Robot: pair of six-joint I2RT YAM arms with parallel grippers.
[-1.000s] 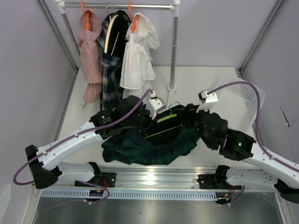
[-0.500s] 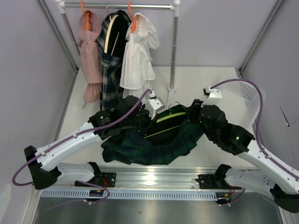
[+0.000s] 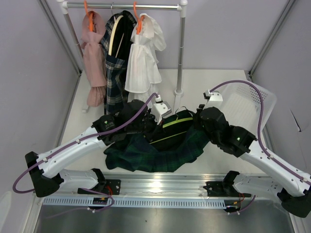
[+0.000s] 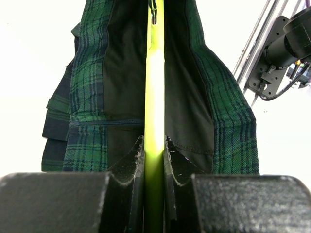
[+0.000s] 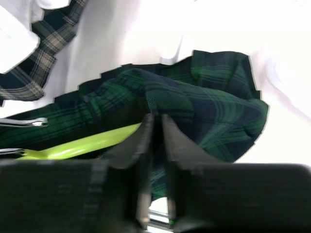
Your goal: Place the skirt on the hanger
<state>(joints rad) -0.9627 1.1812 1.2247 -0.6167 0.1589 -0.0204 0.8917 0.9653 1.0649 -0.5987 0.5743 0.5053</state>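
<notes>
The dark green tartan skirt (image 3: 155, 156) is held up above the table between both arms, draped around the lime-green hanger (image 3: 175, 122). My left gripper (image 3: 154, 128) is shut on the hanger's bar (image 4: 154, 87), which runs straight out between its pads, with skirt cloth (image 4: 90, 97) hanging down both sides. My right gripper (image 3: 197, 124) sits at the skirt's right end, its jaws drawn nearly together on a fold of the skirt's edge (image 5: 167, 99). The hanger (image 5: 82, 145) shows just left of those fingers (image 5: 146, 141). The hanger's hook is plainly visible in the top view.
A clothes rail (image 3: 126, 6) at the back holds a pink garment (image 3: 95, 63), a navy-and-white checked garment (image 3: 115, 73) and a white ruffled garment (image 3: 143, 58). Its post (image 3: 181, 53) stands just behind the skirt. A white mesh basket (image 3: 248, 104) sits at the right.
My right arm has moved down onto the skirt's right end, and its jaws have closed on the cloth. The left arm and hanger have stayed put.
</notes>
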